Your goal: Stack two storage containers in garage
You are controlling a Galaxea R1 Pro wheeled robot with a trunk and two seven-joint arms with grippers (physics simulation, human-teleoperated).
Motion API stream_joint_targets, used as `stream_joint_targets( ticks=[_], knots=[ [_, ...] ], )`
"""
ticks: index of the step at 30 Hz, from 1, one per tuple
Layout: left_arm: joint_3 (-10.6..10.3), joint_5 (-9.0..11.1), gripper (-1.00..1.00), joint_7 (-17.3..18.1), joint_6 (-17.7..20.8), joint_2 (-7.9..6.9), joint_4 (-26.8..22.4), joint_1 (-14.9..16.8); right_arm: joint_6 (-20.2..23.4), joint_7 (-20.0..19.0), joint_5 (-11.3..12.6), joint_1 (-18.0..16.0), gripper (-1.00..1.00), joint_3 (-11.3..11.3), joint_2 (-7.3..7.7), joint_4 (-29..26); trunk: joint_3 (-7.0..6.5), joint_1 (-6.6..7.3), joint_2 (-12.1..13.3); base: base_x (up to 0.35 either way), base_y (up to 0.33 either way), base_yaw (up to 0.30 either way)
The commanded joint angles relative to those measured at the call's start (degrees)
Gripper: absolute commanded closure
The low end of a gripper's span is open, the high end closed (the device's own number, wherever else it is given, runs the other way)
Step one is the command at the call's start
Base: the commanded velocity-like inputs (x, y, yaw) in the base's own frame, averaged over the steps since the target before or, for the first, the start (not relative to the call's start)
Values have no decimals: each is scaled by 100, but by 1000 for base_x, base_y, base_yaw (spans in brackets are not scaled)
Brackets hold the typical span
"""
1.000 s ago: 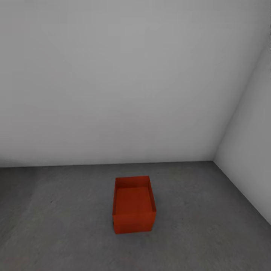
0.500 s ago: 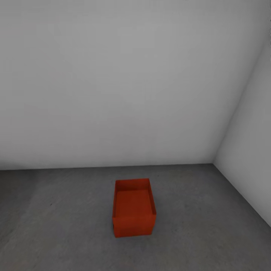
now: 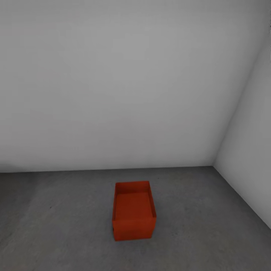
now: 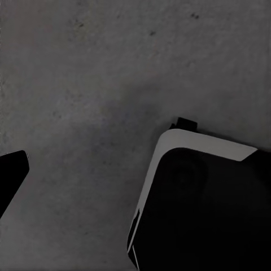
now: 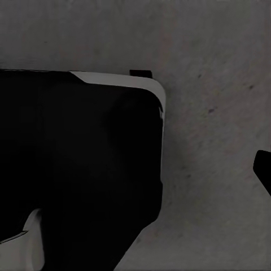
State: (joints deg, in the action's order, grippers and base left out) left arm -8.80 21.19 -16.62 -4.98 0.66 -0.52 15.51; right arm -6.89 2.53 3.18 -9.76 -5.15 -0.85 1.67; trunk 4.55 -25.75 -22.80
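One orange-red open-top storage container [image 3: 134, 210] stands upright on the dark grey garage floor [image 3: 56, 226], a short way out from the white back wall. Whether the second container sits inside it I cannot tell. Both wrist views look down at the same rough grey floor [image 4: 101, 84]. A single dark fingertip [image 4: 11, 174] of my left gripper pokes in at the edge of the left wrist view. Another dark fingertip [image 5: 263, 168] of my right gripper shows in the right wrist view. Nothing is between the fingers that I can see.
Two plain white walls meet in a corner [image 3: 214, 163] at the back right. My own dark base with its white rim [image 4: 197, 192] lies close under the left wrist, and the base [image 5: 79, 164] is under the right wrist too. Open floor surrounds the container.
The whole head picture has slid slightly downward, container and wall line together, so the camera moved. The container itself has not shifted on the floor.
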Motion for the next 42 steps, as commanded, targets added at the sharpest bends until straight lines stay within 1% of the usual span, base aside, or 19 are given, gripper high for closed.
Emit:
stream_joint_targets(
  ticks=[1,4,5,6,8,12,15,23,28,34,36,38,39,40,42],
  knots=[
    [-50,64,-100,-16,8,-6,21,-2,-32,18,33,-9,-100,-47,-1,18,3,-4,-12,0,0,0],
    [-51,78,-100,-16,30,-45,39,-94,-32,19,33,-9,-100,-47,13,18,-25,-4,-12,0,0,0],
    [-51,69,-100,8,-3,-122,48,-312,-32,19,34,-9,-100,-47,14,18,-34,-4,-12,0,0,0],
    [-51,67,-100,31,-8,-130,48,-340,-32,19,34,-9,-100,-47,11,18,-43,-4,-12,0,0,0],
    [-53,64,-100,206,-18,-148,50,-395,-32,19,34,-9,-100,-47,4,18,-62,-4,-12,0,0,0],
    [-57,72,-100,770,-30,-168,51,-440,-32,19,34,-9,-100,-47,2,18,-99,-4,-12,0,0,0],
    [-57,76,-100,933,-31,-169,52,-448,-32,19,34,-9,-100,-47,2,18,-127,-4,-12,0,0,0],
    [-60,57,-100,1060,-30,-104,52,-452,-32,19,34,-9,-100,-47,-5,18,-201,-4,-12,0,0,0],
    [-57,78,-100,1078,-29,-70,47,-452,-32,19,34,-9,-100,-47,8,18,-247,-4,-12,0,0,0],
    [-43,104,-100,1082,-24,-66,43,-452,-32,12,34,-9,-100,-41,16,18,-302,-4,-12,0,0,0],
    [-39,180,-100,1082,-22,-70,43,-452,-32,11,34,-9,-100,-44,16,18,-321,-4,-12,0,0,0],
    [-36,329,-100,1086,-23,-76,43,-452,-32,9,34,-9,-100,-46,15,18,-339,-4,-12,0,0,0],
    [-36,465,-100,1088,-25,-81,43,-452,-34,8,34,-9,-100,-43,18,18,-349,-4,-12,0,0,0],
    [-35,537,-100,1089,-26,-83,43,-452,-33,8,34,-9,-100,-44,17,18,-358,-4,-12,0,0,0],
    [-35,808,-100,1090,-31,-91,43,-452,-35,4,34,-9,-100,-46,14,18,-376,-4,-12,0,0,0]
  ],
)
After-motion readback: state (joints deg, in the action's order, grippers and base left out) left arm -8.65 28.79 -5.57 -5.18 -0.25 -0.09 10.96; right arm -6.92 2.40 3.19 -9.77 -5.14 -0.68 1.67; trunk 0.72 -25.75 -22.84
